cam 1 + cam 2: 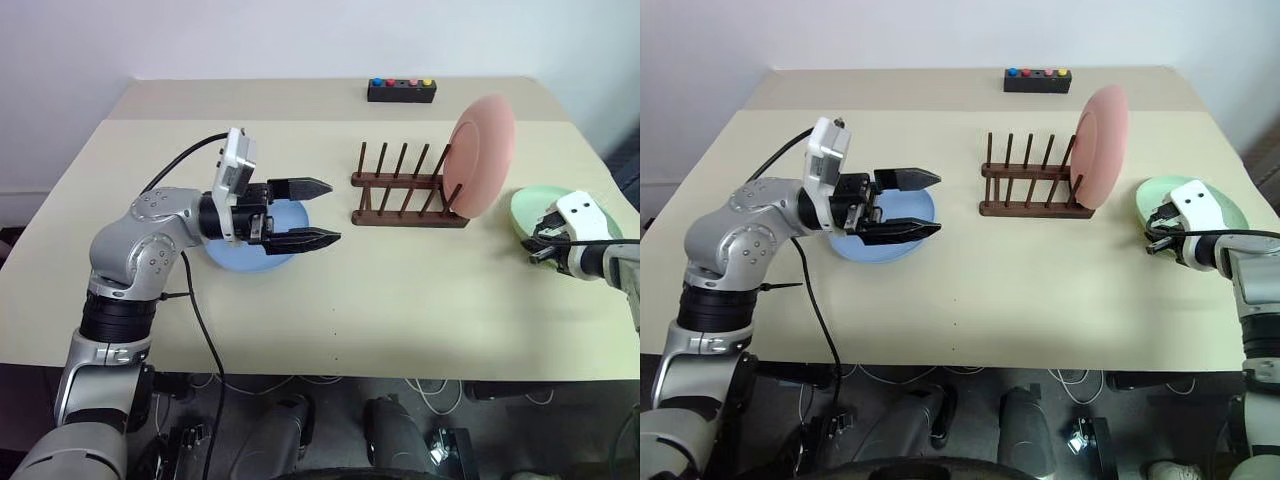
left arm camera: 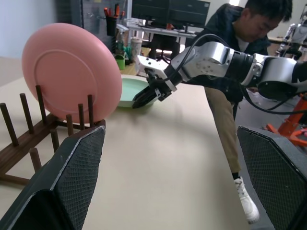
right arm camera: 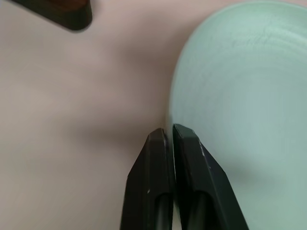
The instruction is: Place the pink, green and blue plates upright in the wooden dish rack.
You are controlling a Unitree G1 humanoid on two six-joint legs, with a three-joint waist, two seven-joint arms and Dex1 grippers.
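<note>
A: anyone spot any writing in these? labels, brands, numbers, anything?

B: nope, nothing readable. The plates are plain, and the little black box (image 1: 401, 91) at the back of the table just has coloured buttons, no lettering I can make out. Stuff on the desks behind the person (image 2: 240, 28) is too small to read.

rack (image 1: 405, 190): rightmost slot blocked by pink plate (image 1: 482, 153) | other slots free | table (image 1: 420, 300) front open

pink plate (image 1: 482, 153): matte | dish rack (image 1: 405, 190): dark wood | table (image 1: 400, 300): smooth, matte
</note>
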